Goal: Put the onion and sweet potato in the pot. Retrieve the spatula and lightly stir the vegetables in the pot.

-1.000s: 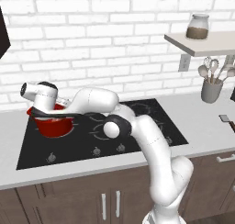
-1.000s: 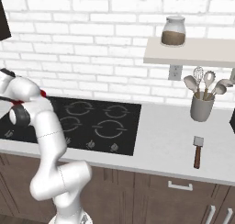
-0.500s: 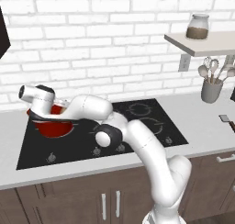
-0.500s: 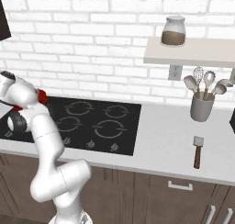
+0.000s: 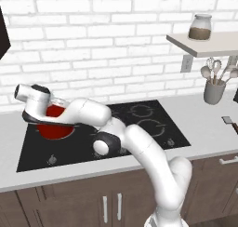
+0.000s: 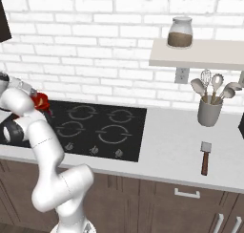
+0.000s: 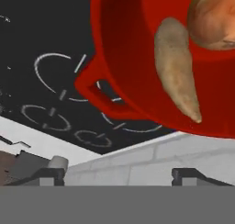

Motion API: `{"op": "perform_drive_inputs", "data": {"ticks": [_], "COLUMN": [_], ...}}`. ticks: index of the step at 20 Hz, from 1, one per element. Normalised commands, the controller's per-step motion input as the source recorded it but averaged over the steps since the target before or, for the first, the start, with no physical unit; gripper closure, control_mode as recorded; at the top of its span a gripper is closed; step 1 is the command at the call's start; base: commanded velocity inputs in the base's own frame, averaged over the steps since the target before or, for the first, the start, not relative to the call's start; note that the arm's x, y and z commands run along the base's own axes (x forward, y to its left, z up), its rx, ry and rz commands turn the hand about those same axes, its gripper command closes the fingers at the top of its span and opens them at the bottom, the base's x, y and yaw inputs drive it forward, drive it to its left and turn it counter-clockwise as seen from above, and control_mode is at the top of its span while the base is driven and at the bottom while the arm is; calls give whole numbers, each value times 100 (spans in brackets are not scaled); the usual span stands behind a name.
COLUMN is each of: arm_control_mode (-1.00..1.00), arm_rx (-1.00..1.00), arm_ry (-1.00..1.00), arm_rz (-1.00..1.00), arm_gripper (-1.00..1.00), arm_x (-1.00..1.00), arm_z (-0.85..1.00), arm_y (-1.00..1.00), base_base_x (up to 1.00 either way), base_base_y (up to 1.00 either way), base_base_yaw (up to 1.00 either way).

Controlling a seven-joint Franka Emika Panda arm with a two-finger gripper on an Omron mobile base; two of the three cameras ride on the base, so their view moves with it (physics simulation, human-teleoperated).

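In the hand view the red pot [image 7: 137, 58] lies just ahead of my gripper [image 7: 119, 176], seen from above with one loop handle [image 7: 98, 93] toward me. The sweet potato [image 7: 176, 67], a brownish tapering tuber, lies inside the pot. Beside it sits the onion [image 7: 213, 16], round and tan-orange, cut off by the frame edge. My fingertips [image 7: 50, 175] stand wide apart with nothing between them, so the gripper is open. From the left base view my hand [image 5: 33, 107] hovers over the pot [image 5: 56, 126] on the hob's left. The spatula [image 6: 205, 155] lies on the counter at the far right.
The black hob [image 6: 100, 127] takes up the counter's middle. A grey holder with spoons and a whisk [image 6: 209, 110] stands by the wall at the right, under a shelf [image 6: 200, 53] carrying a glass jar [image 6: 180, 32]. A brick wall backs the counter.
The jaws have gone from shut to open above the pot. The hand has stayed over the pot while the arm's elbow has swung lower and to the left.
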Motion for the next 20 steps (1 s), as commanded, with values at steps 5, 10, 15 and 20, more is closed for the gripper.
{"op": "perform_drive_inputs", "data": {"ticks": [5,10,15,20], "arm_control_mode": [-100,-100,-100,-100], "arm_rx": [0,0,-5,-3], "arm_ry": [-5,0,0,0], "arm_rz": [2,6,10,13], "arm_gripper": [-100,-100,-100,-100], "arm_x": [-98,-100,-100,-100], "arm_z": [55,8,0,0], "arm_y": [-75,-97,-81,-99], "base_base_x": [0,0,0,0], "base_base_y": [0,0,0,0], "base_base_yaw": [0,0,0,0]}}
